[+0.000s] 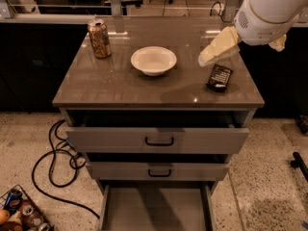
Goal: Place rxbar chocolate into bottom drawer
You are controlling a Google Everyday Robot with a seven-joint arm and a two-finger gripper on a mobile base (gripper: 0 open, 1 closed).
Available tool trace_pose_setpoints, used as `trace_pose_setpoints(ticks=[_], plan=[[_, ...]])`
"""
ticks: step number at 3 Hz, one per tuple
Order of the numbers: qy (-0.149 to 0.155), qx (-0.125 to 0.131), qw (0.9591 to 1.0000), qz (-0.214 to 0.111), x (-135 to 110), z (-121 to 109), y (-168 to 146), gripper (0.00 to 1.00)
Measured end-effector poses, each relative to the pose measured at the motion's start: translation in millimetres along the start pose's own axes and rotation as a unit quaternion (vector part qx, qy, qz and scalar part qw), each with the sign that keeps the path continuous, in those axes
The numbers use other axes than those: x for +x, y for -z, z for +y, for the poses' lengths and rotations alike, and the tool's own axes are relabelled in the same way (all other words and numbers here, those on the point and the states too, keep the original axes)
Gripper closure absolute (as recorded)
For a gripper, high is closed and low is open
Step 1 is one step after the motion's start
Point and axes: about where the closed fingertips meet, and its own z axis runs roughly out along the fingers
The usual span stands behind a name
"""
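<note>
The rxbar chocolate point(219, 77), a small flat black wrapper with white lettering, lies on the right side of the grey cabinet top point(120, 88). My gripper point(206, 59), cream-coloured on a white arm, hovers above and behind the bar, apart from it. The bottom drawer point(154, 208) is pulled out at the foot of the cabinet, and its plain grey floor is bare.
A white bowl point(153, 60) sits mid-top and a brown-gold can point(98, 38) at the back left. The two upper drawers point(159, 139) point(159, 171) with black handles stand partly out. A black cable point(53, 162) and a basket of cans point(19, 214) lie on the floor at left.
</note>
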Motion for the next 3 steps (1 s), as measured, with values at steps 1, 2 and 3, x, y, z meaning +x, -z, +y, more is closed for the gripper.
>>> trace_pose_setpoints(ticks=[1, 2, 3], plan=[[-0.034, 0.004, 0.9993, 0.016, -18, 8, -30, 0.0], [-0.062, 0.008, 0.9976, 0.029, -24, 4, -56, 0.0], [-0.099, -0.001, 0.9943, 0.04, -24, -9, -82, 0.0]])
